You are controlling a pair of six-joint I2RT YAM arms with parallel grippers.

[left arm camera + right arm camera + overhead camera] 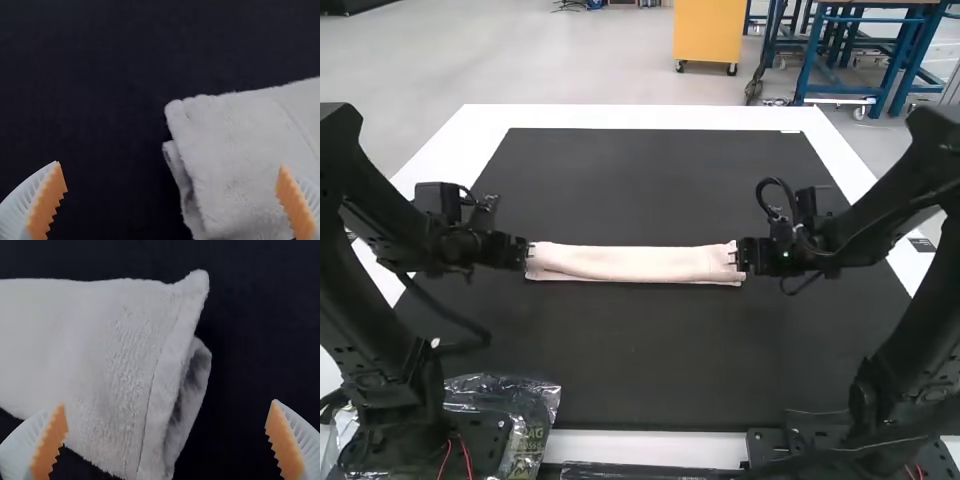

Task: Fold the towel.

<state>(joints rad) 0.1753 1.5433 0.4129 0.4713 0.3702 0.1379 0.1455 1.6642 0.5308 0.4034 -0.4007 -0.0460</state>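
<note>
The left end effector and right end effector are gaping wide, gripping nothing — each sitting at one end of the towel, which is lying folded lengthwise, parallel to the desk's far edge.

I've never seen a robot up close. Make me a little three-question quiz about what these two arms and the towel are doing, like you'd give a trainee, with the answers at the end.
1. How does the towel lie on the black mat?
A) Spread out in one layer
B) Crumpled into a ball
C) Folded into a long, narrow strip

2. True or false: the left gripper has its fingers open.

3. Fill in the missing word: the pads on the fingers of the right gripper are ____.

Key: 1. C; 2. True; 3. orange
</note>
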